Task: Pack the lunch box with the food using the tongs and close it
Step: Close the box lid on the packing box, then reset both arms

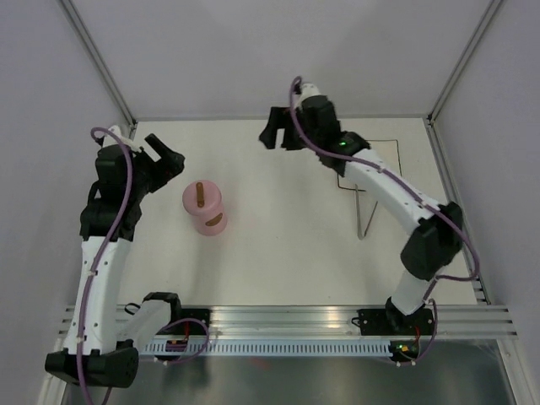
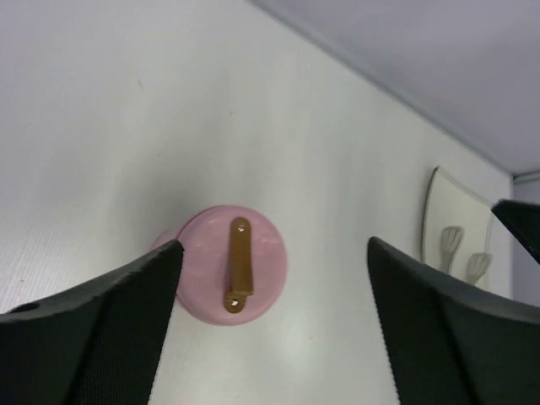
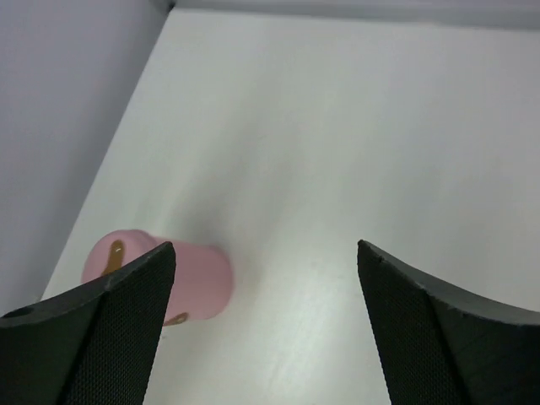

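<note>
Pink lunch box (image 1: 205,209) stands left of centre on the bench (image 1: 287,253), lid (image 2: 236,261) on; tongs (image 1: 361,221) lie right, by the plate (image 1: 384,156); left fingers (image 2: 101,329) and right fingers (image 3: 456,329) spread apart, empty.

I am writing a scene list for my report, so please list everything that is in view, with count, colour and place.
pot: one, pink with a brown oval mark, upright, left of the table's middle.
lid: one, pink with a brown bar handle, closed on the pot.
tongs: one, silvery, right side, at the plate's near edge.
plate: one, white with a dark edge, far right, partly under the right arm.
shapes: two, greyish, on the plate; too blurred to name.
table: one, white.
left gripper: one, black, open, far-left of the pot.
right gripper: one, black, open, over the table's far middle.
</note>
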`<state>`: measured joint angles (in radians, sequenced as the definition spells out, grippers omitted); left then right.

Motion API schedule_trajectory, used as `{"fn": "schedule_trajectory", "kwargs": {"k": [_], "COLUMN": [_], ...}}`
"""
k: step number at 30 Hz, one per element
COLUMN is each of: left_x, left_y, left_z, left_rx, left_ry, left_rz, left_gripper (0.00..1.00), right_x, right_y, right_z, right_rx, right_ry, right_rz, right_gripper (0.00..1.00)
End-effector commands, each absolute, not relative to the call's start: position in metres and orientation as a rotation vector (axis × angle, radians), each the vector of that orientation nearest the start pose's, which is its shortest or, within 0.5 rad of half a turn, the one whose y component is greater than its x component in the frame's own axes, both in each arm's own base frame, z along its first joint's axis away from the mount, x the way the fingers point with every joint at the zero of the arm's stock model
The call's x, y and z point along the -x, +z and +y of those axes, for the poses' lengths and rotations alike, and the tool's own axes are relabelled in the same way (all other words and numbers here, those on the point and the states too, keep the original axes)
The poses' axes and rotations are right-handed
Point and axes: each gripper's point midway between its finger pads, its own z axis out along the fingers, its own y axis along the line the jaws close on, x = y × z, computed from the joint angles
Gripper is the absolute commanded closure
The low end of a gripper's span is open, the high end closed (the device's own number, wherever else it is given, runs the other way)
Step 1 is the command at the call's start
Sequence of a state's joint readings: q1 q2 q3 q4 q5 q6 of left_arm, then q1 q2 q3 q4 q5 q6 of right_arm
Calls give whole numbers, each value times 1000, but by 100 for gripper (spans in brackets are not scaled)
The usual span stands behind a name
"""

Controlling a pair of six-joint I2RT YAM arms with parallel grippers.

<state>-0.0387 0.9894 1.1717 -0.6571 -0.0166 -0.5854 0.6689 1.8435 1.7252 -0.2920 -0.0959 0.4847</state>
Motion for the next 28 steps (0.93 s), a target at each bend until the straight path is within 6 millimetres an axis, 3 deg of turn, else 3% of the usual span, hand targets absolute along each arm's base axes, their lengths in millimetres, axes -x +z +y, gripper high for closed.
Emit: {"fn": "schedule_trajectory", "kwargs": {"k": [1,3,5,6,7,8,9,10,11,12,13,18,19,24,28], "left_x": [-280,-266,-251,-247,-242,-231,-227,-222,-211,-207,-203,-188,-187,-186,-187], "left_y": [335,336,334,332,330,332,318,316,317,308,307,293,290,259,251], "left_z": [-13,-18,-32,-37,-41,-43,-41,-41,-40,-40,-41,-40,-40,-37,-40], "left_rx": [512,493,417,374,350,328,340,353,351,357,358,319,312,344,342], "left_ry": [-261,-286,-361,-380,-398,-412,-403,-406,-413,-417,-423,-411,-405,-386,-403], "left_rz": [1903,1921,1940,1942,1941,1915,1937,1923,1889,1893,1884,1859,1861,1910,1932], "left_gripper": [1,0,0,0,0,0,0,0,0,0,0,0,0,0,0], "right_x": [-396,-386,-359,-337,-326,-316,-294,-284,-276,-257,-252,-221,-222,-222,-225], "right_y": [365,358,365,385,385,361,375,370,342,354,329,311,299,282,293], "right_z": [262,211,162,140,126,116,97,91,88,79,80,68,66,64,68], "right_rx": [118,41,-44,-85,-115,-124,-174,-189,-181,-203,-185,-258,-268,-270,-236], "right_ry": [563,330,192,193,173,142,171,193,187,254,273,410,397,360,349], "right_rz": [1870,1878,1834,1774,1755,1785,1715,1699,1730,1652,1674,1573,1591,1634,1653], "right_gripper": [4,2,2,2,2,2,2,2,2,2,2,2,2,2,2]}}
